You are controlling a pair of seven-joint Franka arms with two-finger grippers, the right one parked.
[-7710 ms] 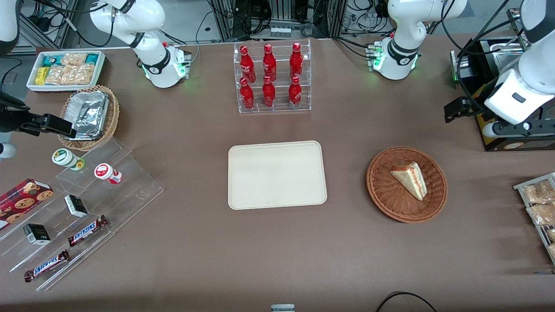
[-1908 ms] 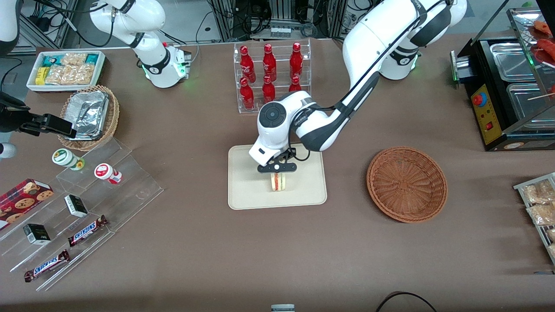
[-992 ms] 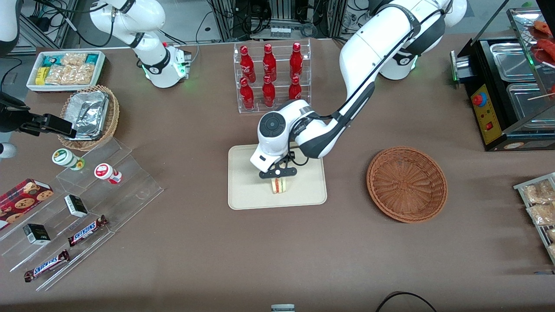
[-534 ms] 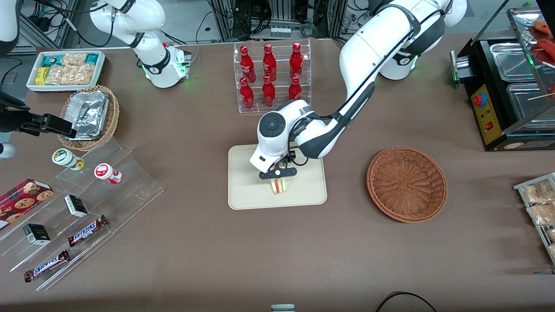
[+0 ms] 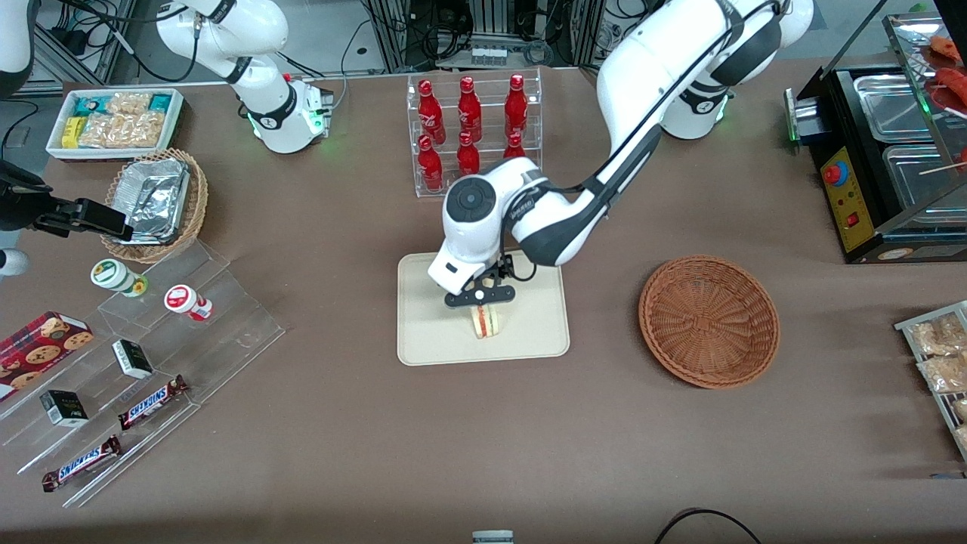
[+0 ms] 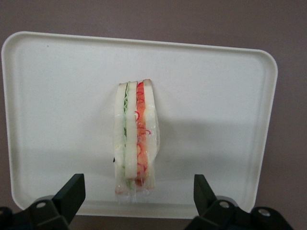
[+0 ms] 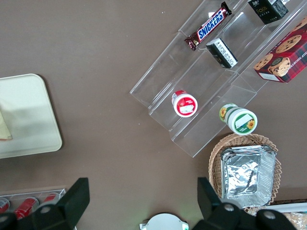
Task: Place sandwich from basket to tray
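I see sandwich (image 6: 135, 138) standing on edge mid-tray (image 6: 57, 86), directly under claw (image 6: 138, 203); claw spread, clear of bread. Basket (image 5: 709, 321) empty. Lift straight up.

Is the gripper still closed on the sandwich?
No, the gripper is open over the tray, its fingers well apart from the sandwich that stands on edge between them.
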